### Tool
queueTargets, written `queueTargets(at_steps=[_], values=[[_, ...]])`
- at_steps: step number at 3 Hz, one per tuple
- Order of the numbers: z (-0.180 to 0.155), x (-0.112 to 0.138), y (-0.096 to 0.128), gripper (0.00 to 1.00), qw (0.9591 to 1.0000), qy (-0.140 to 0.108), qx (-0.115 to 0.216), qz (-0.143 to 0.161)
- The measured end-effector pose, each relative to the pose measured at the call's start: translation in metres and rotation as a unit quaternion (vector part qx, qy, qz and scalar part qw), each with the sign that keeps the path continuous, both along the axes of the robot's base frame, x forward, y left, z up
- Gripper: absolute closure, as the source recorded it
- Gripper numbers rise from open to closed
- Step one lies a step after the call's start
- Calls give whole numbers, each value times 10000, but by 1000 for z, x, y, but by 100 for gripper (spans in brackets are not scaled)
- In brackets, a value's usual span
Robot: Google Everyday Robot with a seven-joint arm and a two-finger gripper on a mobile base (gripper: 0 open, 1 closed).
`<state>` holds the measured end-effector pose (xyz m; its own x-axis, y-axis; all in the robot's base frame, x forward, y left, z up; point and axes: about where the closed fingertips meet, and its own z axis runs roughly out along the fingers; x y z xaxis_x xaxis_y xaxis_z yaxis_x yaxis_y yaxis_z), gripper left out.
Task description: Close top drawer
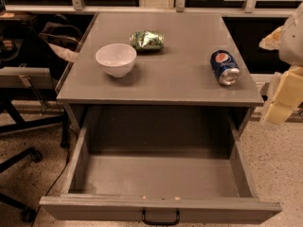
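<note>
The top drawer [161, 174] is pulled far out of the grey cabinet, and its deep box interior is empty. Its front panel [94, 207] runs along the bottom edge, with a small black loop handle [161, 218] at its centre. My gripper [284, 96] shows as pale, yellowish blurred parts at the right edge, beside the cabinet's right side and above the floor, well away from the handle.
On the cabinet top [180, 79] stand a white bowl [116, 59], a green can and a Pepsi can [225, 67] lying on its side. An office chair base [23, 164] and cables sit on the floor at the left.
</note>
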<state>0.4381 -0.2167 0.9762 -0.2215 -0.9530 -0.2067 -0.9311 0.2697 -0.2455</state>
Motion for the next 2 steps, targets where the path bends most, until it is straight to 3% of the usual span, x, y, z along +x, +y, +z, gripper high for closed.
queueTargets(at_steps=[2], values=[[1,-1,0,0,9999,-86,102,-7]])
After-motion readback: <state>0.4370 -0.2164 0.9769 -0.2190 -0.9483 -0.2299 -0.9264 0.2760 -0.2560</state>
